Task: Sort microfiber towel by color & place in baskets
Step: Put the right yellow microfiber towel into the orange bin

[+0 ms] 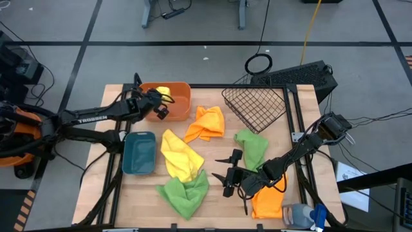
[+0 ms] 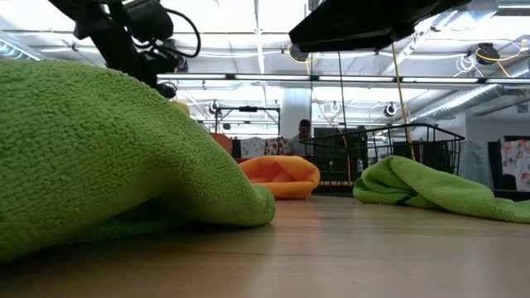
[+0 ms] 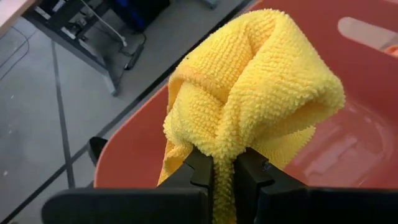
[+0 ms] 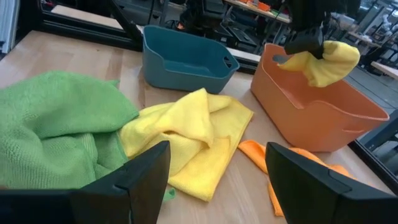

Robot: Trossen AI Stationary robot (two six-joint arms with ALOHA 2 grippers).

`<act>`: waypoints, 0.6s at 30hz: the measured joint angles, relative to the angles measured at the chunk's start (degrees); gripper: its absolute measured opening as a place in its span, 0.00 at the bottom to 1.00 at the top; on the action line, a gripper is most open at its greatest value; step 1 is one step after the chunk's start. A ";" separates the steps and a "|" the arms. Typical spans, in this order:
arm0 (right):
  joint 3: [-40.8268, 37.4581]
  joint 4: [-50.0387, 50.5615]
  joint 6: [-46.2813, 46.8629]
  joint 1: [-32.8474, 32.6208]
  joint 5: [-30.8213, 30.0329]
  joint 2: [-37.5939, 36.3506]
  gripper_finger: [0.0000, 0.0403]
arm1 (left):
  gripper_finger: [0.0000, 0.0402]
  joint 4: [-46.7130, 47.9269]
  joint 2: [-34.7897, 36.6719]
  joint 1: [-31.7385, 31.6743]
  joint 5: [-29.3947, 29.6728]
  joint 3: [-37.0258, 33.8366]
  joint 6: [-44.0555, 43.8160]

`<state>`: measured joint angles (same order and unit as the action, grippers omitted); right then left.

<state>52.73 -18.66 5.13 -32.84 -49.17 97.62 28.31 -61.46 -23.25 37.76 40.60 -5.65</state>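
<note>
My left gripper hangs over the orange tub at the table's far left, shut on a small yellow towel, also seen as the yellow towel in the right wrist view. My right gripper is open, well above the table's near middle, touching nothing. Loose on the table lie a yellow towel, an orange towel, a green towel, a second green towel and another orange towel. The teal tub and the wire basket hold nothing I can see. My left gripper pinches a bunched fold of the yellow towel between its two fingers. The towel is lifted clear and bulges out beyond the fingertips, above the inside of the orange tub.
A spray bottle with a blue cap lies at the table's near right corner, beside the orange towel. A dark frame rail runs along the table's edges. A person shows far behind the table in the low view.
</note>
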 joint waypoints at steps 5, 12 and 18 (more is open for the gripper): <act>0.00 1.96 1.66 0.00 0.00 0.00 0.63 | 0.07 -0.43 -2.92 -0.01 -0.05 0.00 0.00; 0.00 2.32 1.75 0.00 0.00 0.00 0.63 | 0.08 -0.58 -6.46 -0.04 -0.01 0.00 -3.03; 0.00 2.30 1.75 0.00 0.00 0.00 0.63 | 0.16 -0.80 -9.14 -1.32 0.00 0.00 -5.26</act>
<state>52.73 -16.36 6.87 -32.84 -49.17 97.62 27.51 -70.60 -24.57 37.76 40.60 -10.91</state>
